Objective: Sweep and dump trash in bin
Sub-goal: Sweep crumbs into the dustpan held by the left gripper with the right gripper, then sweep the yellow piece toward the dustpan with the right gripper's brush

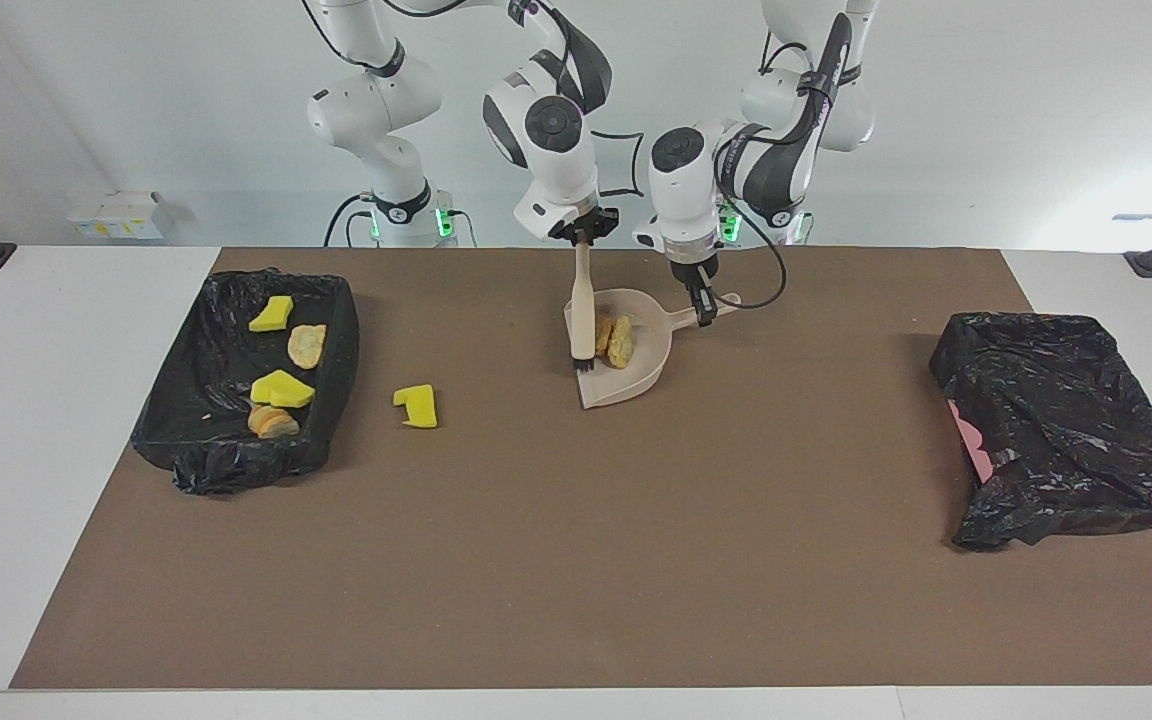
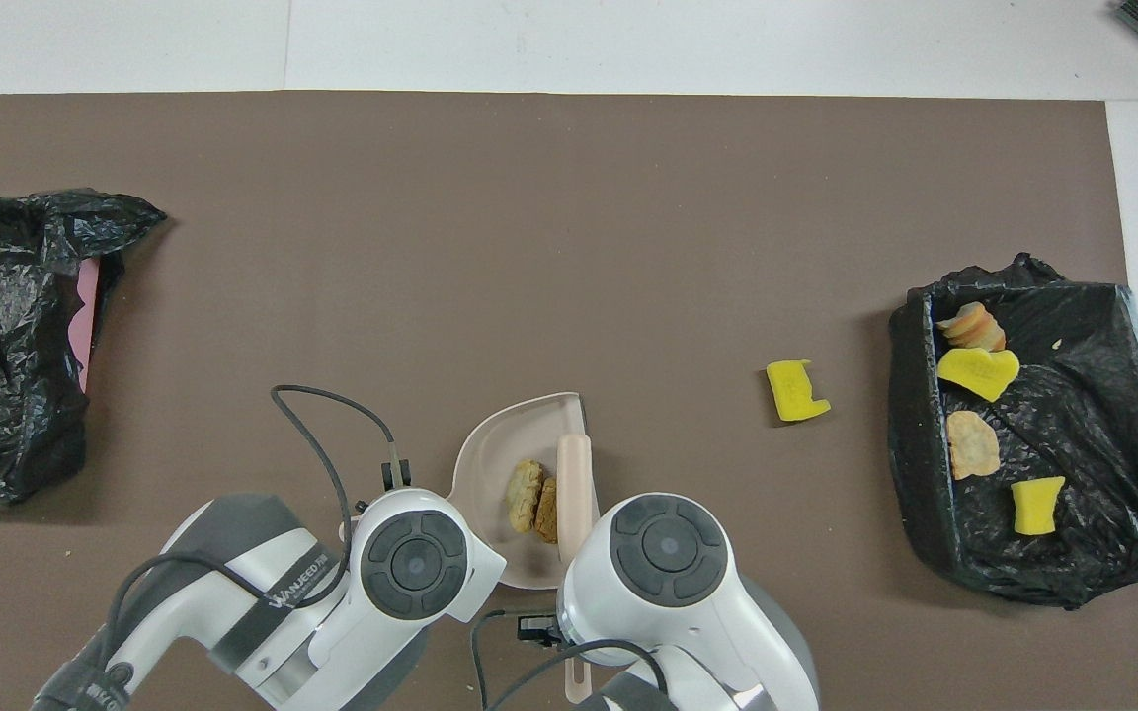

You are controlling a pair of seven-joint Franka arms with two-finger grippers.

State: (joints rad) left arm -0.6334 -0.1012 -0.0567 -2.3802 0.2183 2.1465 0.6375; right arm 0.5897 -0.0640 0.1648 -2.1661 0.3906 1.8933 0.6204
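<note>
Two tan lumps of trash lie in the beige dustpan on the brown mat. My right gripper is shut on the top of the brush, which slants down with its bristles at the pan's mouth, touching the lumps. My left gripper is shut on the dustpan's handle. One yellow sponge piece lies loose on the mat between the pan and the bin. The black-lined bin, at the right arm's end, holds several pieces. In the overhead view both wrists hide their grippers.
A second container wrapped in a black bag, with pink showing at its side, sits at the left arm's end of the table. The brown mat covers most of the table, with white table edges around it.
</note>
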